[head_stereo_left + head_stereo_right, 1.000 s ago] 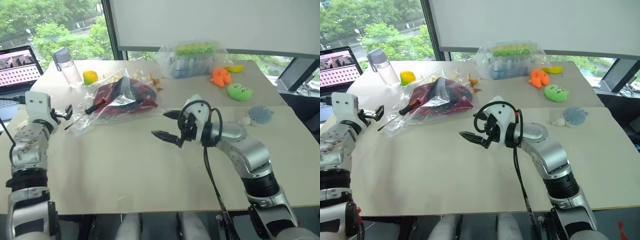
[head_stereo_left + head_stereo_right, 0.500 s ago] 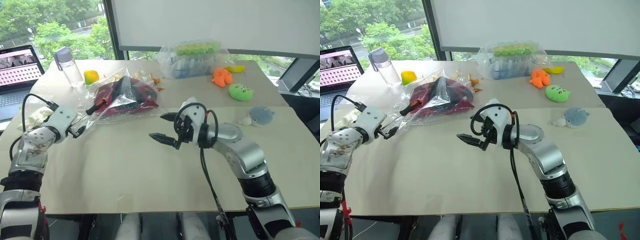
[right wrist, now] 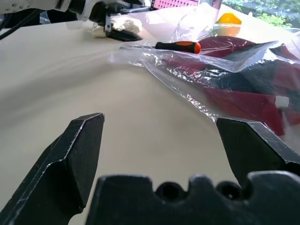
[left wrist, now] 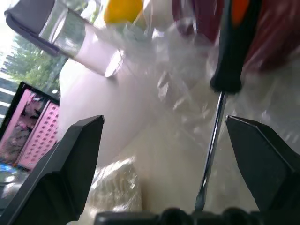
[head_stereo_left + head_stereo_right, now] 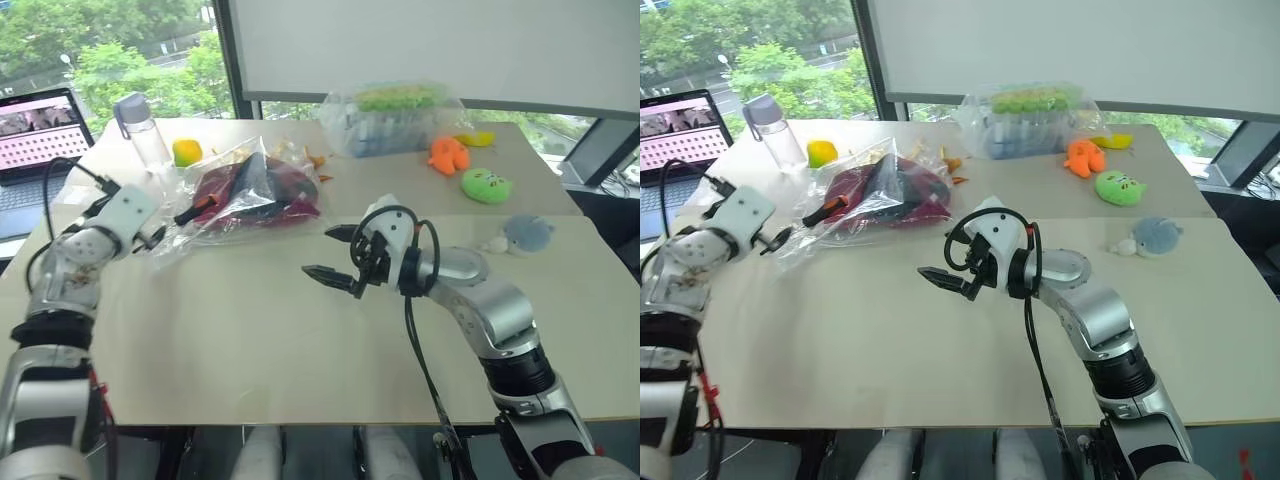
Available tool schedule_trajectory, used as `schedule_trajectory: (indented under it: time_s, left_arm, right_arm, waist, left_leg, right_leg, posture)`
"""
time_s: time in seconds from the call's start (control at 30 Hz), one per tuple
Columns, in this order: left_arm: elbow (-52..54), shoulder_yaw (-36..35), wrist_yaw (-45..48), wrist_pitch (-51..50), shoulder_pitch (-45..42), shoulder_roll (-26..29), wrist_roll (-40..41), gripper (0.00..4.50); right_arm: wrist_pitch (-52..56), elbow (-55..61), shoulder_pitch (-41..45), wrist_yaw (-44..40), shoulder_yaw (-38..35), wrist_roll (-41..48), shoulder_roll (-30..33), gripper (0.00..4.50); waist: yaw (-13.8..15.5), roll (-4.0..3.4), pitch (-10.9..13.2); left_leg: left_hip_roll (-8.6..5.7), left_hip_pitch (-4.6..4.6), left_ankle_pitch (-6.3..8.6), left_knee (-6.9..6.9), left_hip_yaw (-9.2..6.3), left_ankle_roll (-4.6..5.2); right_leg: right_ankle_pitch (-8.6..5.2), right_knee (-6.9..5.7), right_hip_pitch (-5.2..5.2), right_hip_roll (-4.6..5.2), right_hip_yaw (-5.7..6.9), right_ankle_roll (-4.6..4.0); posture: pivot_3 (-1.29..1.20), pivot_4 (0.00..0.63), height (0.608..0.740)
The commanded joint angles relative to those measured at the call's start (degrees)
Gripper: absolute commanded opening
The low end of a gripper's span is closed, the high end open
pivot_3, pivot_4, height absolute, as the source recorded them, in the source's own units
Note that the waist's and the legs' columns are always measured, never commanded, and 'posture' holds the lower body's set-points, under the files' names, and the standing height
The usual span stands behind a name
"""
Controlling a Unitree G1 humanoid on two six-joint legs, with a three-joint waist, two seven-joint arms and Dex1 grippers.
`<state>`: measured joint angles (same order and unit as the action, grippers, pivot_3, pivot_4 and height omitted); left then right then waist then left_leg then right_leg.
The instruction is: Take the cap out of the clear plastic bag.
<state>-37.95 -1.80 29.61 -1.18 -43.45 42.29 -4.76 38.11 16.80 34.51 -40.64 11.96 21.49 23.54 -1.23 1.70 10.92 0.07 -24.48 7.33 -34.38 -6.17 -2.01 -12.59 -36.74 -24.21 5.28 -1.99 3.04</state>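
The dark red cap (image 5: pixel 262 188) lies inside the clear plastic bag (image 5: pixel 190 238) on the far left part of the table. A screwdriver (image 5: pixel 196 211) with a black and orange handle rests at the bag's left end. My left gripper (image 5: pixel 157 236) is open, just off the bag's left corner, its fingers (image 4: pixel 79 154) spread either side of the screwdriver shaft (image 4: pixel 211 150). My right gripper (image 5: pixel 322 252) hangs open above the table, to the right of the bag and apart from it. In the right wrist view the cap (image 3: pixel 243 101) shows through the crinkled plastic.
A water bottle (image 5: pixel 140 130), a laptop (image 5: pixel 38 130) and a yellow fruit (image 5: pixel 185 152) stand behind the bag. A bag-wrapped tray (image 5: pixel 395 118) is at the back. Orange (image 5: pixel 447 153), green (image 5: pixel 487 186) and grey (image 5: pixel 522 235) plush toys lie on the right.
My left arm has swung in from the table's left edge toward the bag's left corner, rolling its wrist. The right arm, bag and cap have stayed put.
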Motion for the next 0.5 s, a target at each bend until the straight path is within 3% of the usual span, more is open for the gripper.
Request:
schedule_trajectory:
  time_s: [0.03, 0.3, 0.5]
  left_arm:
    - [-1.74, -0.51, 3.96, 2.80, -6.26, -2.15, 2.79, 4.46]
    - [-27.94, 4.41, 1.54, 8.72, -22.55, -7.57, -3.32, 4.46]
    - [-36.44, 3.32, -1.83, 6.20, -25.72, -9.56, -4.13, 4.46]
  right_arm:
    - [-0.60, 2.31, 0.53, 0.52, -1.17, 0.23, -0.26, 4.50]
    - [-0.25, 2.84, 0.27, 1.24, -1.38, 0.22, -0.21, 4.50]
    - [0.60, 4.04, -0.41, 2.10, -2.17, 0.45, 0.58, 4.50]
  waist:
    - [0.04, 0.01, 0.00]
    - [-0.64, 0.01, 0.00]
    - [-1.39, 0.02, 0.01]
  left_leg:
    - [-0.01, -0.03, 0.00, -0.03, 0.00, 0.00]
    - [-0.03, -0.07, 0.00, -0.08, 0.00, 0.01]
    - [-0.05, -0.18, 0.00, -0.15, 0.00, 0.01]
  right_leg:
    - [0.01, 0.00, 0.00, 0.00, -0.01, 0.01]
    - [0.02, -0.01, -0.01, -0.02, -0.03, 0.04]
    - [0.03, 0.02, -0.04, 0.01, -0.03, 0.11]
  posture:
    - [0.00, 0.150, 0.740]
    - [0.00, 0.150, 0.740]
    - [0.00, 0.150, 0.740]
